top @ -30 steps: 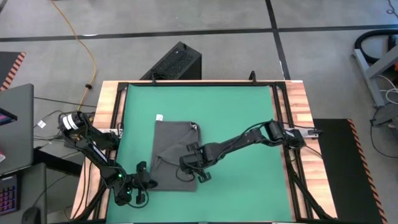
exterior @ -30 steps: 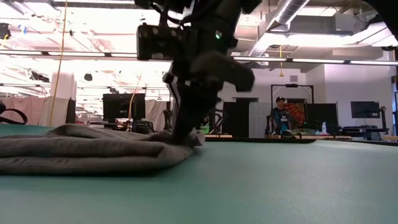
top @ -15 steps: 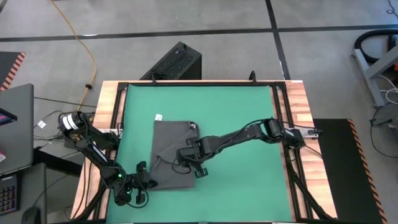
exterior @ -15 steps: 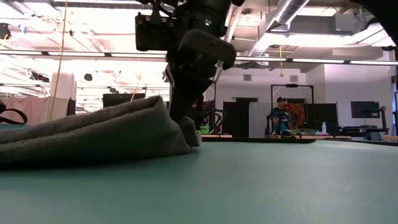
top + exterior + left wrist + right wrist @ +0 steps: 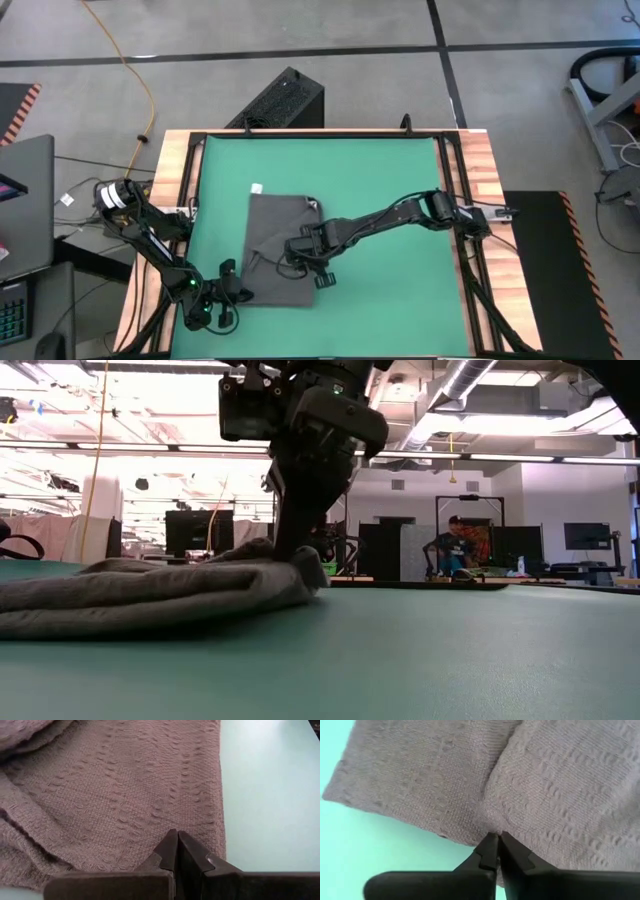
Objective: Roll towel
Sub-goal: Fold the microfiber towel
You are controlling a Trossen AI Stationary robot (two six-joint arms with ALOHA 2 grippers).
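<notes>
The dark grey towel (image 5: 270, 240) lies on the green mat (image 5: 400, 200), its small white tag (image 5: 256, 188) at the far left corner. Its right part is bunched into a low fold (image 5: 270, 575). My right gripper (image 5: 298, 258) stands over that right part, pointing steeply down and shut on the cloth. My left gripper (image 5: 238, 293) is shut at the towel's near left corner, its tips on the cloth (image 5: 125, 795) close to the edge. My left gripper has its shut fingertips (image 5: 170, 845) on the towel's flat surface near an edge (image 5: 217, 820), slanting down from the table's near left. The cloth lies flat on the mat there. My right gripper pinches a small pucker of the towel (image 5: 490, 827) at its fingertips, coming from above. A crease runs away from the tips. In the low view the cloth rises a little to the fingers (image 5: 292, 550) and the rest lies on the mat.
A black frame and wooden table edges (image 5: 480, 200) border the mat. A black box (image 5: 280, 100) stands on the floor beyond the far edge. Bare mat lies to the right of the towel. A person (image 5: 455, 550) sits far off in the room.
My right gripper has gone up a little with the towel's right part, raising it into a hump that folded leftward. In the last half second the hump has sunk back low while the gripper stayed in place. The towel's left part has kept still.
</notes>
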